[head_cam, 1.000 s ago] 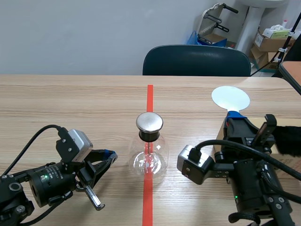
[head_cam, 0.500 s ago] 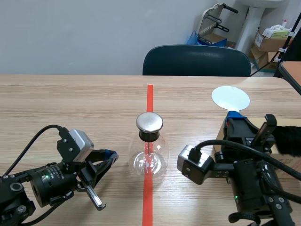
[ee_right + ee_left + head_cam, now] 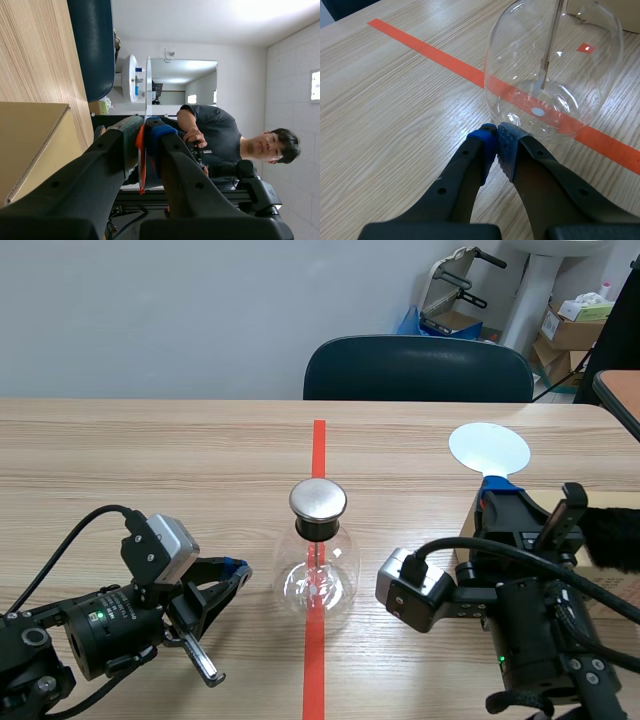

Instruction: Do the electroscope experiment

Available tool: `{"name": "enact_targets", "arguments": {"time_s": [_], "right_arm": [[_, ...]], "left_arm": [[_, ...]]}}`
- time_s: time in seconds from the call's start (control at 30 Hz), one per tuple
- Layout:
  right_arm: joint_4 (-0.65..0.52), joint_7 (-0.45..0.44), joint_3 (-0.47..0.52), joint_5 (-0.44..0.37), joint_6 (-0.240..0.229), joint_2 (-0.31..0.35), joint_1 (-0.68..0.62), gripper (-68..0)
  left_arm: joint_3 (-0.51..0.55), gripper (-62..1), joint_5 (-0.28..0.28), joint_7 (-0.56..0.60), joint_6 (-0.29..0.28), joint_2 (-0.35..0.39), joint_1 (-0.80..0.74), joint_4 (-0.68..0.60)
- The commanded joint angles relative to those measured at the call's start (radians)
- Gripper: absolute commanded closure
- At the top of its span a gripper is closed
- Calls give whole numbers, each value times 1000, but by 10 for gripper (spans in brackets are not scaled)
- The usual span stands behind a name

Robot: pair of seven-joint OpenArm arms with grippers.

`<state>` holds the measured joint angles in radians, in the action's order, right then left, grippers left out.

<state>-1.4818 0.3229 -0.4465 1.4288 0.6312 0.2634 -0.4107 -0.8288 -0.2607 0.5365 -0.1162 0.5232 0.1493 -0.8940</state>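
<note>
The electroscope (image 3: 318, 562), a clear glass flask with a metal disc cap and a thin rod inside, stands on the red tape line at the table's middle. My left gripper (image 3: 236, 574) lies low just left of it. In the left wrist view its blue pads (image 3: 490, 141) meet, shut on nothing, with the flask (image 3: 555, 75) right ahead. My right gripper (image 3: 499, 494) points level at the right, shut on the handle of a paddle with a white round disc (image 3: 489, 449). In the right wrist view the paddle (image 3: 148, 85) shows edge-on between the fingers of the right gripper (image 3: 145, 135).
A cardboard box (image 3: 466, 531) lies under the right arm, also seen in the right wrist view (image 3: 30, 135). A black furry piece (image 3: 614, 538) rests at the right edge. A dark chair (image 3: 418, 368) stands behind the table. A person (image 3: 220, 140) shows in the right wrist view.
Both arms and the flask have kept still. A dark shape has come into view at the far right behind the table.
</note>
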Motion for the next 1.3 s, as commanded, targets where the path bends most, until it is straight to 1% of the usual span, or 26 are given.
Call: {"name": "enact_targets", "arguments": {"time_s": [0.0, 0.8, 1.03, 1.27], "right_arm": [[-12, 3, 10, 1, 11, 11, 9, -17], [-12, 0, 10, 1, 11, 11, 9, -17], [-12, -3, 10, 1, 14, 11, 9, -18], [-12, -25, 16, -1, 114, 11, -3, -18]], "left_arm": [[2, -40, -4, 24, -2, -8, 6, -21], [2, -40, -4, 24, -2, -8, 6, -21], [2, -40, -4, 47, -2, -7, 6, -21], [2, -40, -4, 47, -2, -7, 6, -21]]}}
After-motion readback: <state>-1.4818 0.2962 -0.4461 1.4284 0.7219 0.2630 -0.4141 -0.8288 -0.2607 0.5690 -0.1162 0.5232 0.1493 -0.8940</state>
